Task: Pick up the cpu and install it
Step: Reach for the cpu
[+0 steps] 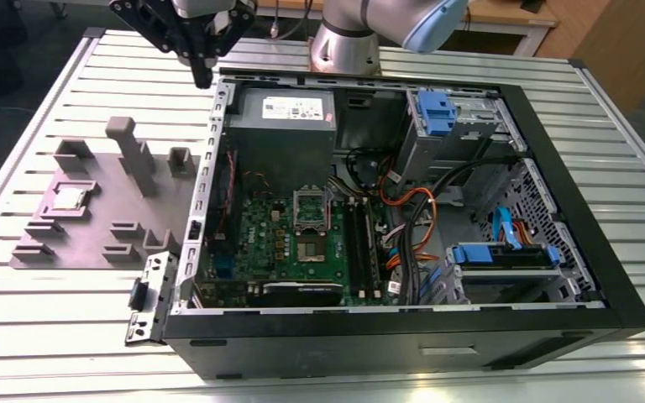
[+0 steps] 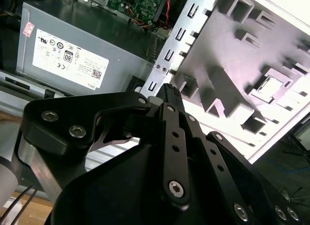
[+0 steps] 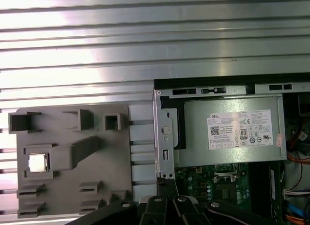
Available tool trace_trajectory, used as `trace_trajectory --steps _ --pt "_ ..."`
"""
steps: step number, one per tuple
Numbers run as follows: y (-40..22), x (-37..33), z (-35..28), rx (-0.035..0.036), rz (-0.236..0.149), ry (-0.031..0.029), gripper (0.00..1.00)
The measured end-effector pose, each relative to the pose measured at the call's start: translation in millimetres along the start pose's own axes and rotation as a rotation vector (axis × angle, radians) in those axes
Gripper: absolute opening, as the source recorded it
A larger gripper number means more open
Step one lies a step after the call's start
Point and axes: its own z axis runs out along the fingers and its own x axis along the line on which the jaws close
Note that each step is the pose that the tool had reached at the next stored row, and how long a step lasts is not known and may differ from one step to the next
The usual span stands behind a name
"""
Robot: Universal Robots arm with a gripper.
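Arm (image 1: pixel 351 38) aloft, fingers (image 1: pixel 201 69) together, downward.

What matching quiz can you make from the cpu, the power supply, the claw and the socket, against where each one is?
1 cpu
2 power supply
3 claw
4 socket

A on the green motherboard
B beside the case's edge
C in the grey holder plate
D in the case's corner, white label up

Pairs: 1-C, 2-D, 3-B, 4-A

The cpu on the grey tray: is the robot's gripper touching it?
Apart. In the exterior view the gripper hangs by the computer case, far from the cpu in its grey tray.
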Motion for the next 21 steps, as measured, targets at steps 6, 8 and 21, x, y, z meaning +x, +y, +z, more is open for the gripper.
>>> trace_trajectory --steps 6,8,21 --pt "-0.3 3.8 0.0 -0.0001 0.0 -0.0001 0.11" --pt "-0.4 5.0 0.0 -0.0001 0.0 -0.0001 0.11" --pt "-0.6 8.2 -0.1 -0.0001 0.0 -0.0001 0.11"
